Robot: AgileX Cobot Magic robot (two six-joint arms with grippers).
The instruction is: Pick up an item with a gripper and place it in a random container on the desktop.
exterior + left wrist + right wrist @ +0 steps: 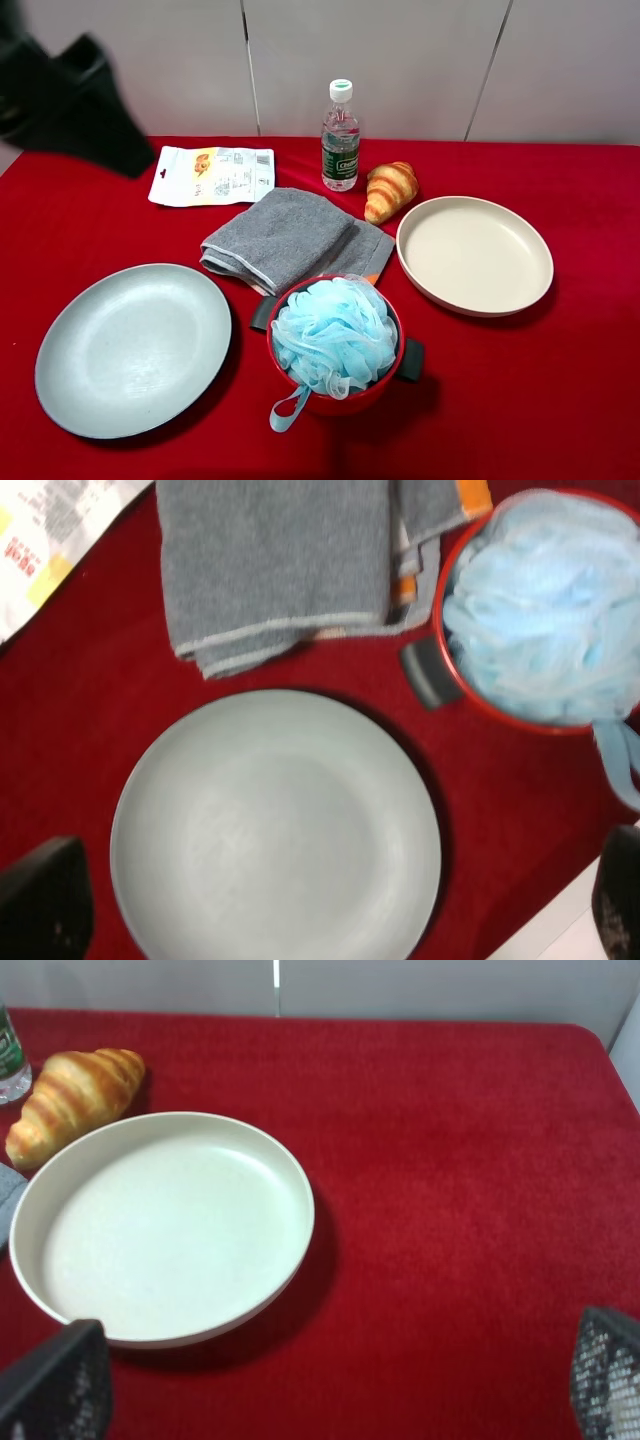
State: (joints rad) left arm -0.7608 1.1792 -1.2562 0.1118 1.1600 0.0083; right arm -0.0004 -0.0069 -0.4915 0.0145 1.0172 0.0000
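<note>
The light-blue mesh pouf (335, 335) sits inside the round red pot (345, 405) at the front middle of the red desktop (560, 400), filling it. Its blue ribbon loop (287, 408) hangs over the pot's front rim. The left wrist view also shows the pouf (545, 610) in the pot (441, 615). My left gripper (330, 910) is open and empty, high above the grey-blue plate; its arm (70, 95) shows at the far left. My right gripper (330, 1380) is open and empty over the cream dish side and is out of the exterior view.
A grey-blue flat plate (135, 348) lies at front left and a cream shallow dish (475, 255) at right. A folded grey towel (285, 238) lies behind the pot. A croissant (390, 190), a water bottle (340, 135) and a printed packet (213, 175) lie at the back.
</note>
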